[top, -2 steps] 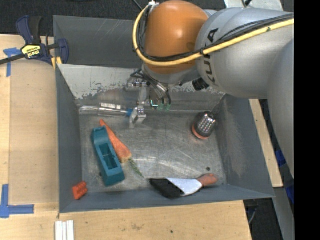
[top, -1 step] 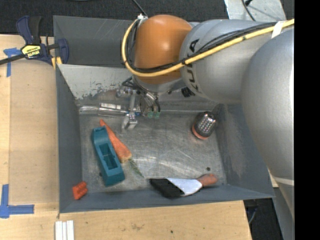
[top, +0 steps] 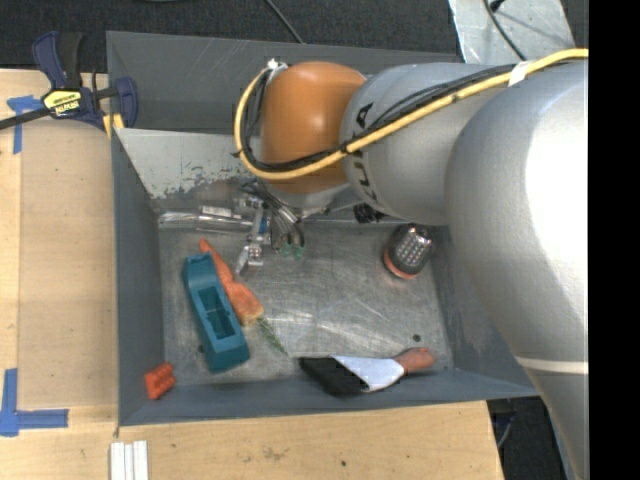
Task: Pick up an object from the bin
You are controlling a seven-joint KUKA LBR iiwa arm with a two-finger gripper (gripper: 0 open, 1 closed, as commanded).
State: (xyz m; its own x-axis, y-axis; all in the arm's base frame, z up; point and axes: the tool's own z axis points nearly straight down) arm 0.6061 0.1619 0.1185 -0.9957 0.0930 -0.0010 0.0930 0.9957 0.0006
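The grey bin [top: 135, 298] is holding a few small things. A long blue box [top: 215, 316] is lying at the left, touching an orange carrot toy [top: 236, 290]. A small orange bit [top: 158, 379] is sitting in the lower left corner. A round silver thing [top: 407, 250] is resting at the right.

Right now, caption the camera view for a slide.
Gripper inside grey metal bin, near long blue plastic tray and orange toy carrot.
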